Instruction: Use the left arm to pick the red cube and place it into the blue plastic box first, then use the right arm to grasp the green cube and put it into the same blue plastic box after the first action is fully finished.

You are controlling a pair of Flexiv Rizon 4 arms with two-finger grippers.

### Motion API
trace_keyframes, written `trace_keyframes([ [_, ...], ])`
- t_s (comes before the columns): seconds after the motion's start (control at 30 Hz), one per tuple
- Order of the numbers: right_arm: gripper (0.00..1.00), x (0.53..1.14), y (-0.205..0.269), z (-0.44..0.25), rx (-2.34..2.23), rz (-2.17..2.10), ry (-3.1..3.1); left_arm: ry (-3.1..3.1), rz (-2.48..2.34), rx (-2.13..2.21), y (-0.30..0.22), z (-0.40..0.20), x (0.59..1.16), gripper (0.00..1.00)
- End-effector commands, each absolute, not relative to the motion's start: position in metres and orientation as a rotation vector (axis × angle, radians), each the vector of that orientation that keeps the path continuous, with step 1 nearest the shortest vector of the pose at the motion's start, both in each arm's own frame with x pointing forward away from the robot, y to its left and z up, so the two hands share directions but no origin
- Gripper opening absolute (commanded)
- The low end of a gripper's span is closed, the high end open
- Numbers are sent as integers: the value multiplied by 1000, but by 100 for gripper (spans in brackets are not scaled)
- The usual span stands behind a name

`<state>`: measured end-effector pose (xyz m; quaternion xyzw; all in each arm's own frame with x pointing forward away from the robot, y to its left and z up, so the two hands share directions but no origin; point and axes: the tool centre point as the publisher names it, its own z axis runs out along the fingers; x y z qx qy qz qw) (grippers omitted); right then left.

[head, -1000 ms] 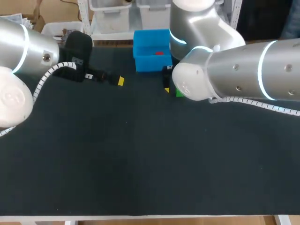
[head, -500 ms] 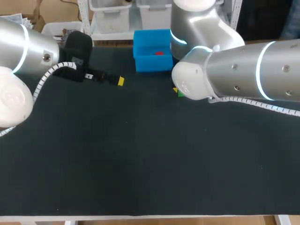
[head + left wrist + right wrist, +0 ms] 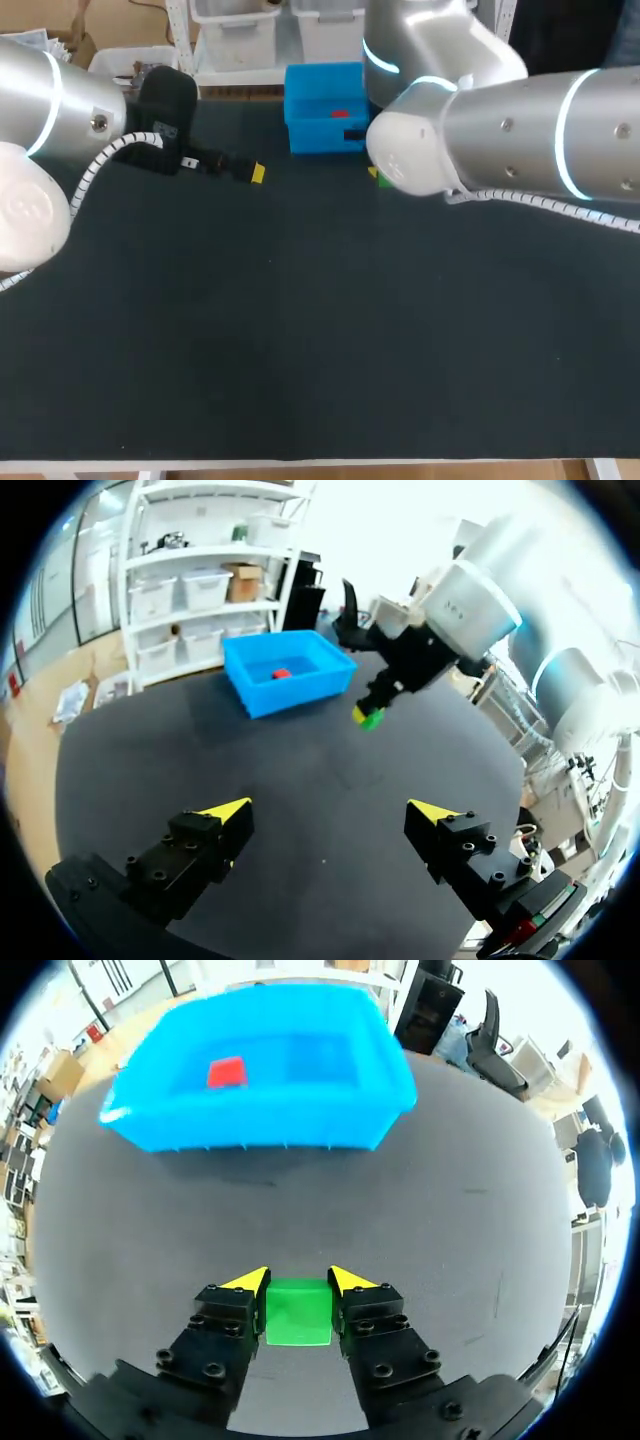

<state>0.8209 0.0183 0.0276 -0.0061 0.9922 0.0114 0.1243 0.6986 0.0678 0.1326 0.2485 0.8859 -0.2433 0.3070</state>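
Second step: the right gripper (image 3: 298, 1282), clamped on the green cube (image 3: 297, 1312), should carry it to the blue box (image 3: 250, 1125) at twelve o'clock.

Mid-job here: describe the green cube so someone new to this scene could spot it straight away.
Start at the blue plastic box at the far edge of the black table. Just in front of it hangs the right claw, yellow tips pinching the green cube from both sides. The only other cube, the red cube, lies inside the box.
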Motion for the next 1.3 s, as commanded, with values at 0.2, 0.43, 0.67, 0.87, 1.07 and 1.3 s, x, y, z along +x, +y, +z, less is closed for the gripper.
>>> trace_keyframes([
  [0.2,0,806,10,99,-9,182,2793,2336,-653,661,70,132,698,100],
  [0.43,0,802,13,128,-5,243,2738,2336,-653,661,70,132,698,100],
  [0.67,0,800,18,137,-16,276,2635,2336,-653,661,70,132,698,100],
  [0.87,0,799,22,130,-4,383,2455,2336,-653,661,70,132,698,100],
  [1.07,0,798,20,133,-7,492,2357,2336,-653,661,70,132,698,100],
  [1.3,0,799,20,134,-6,520,2345,2336,-653,661,70,132,698,100],
])
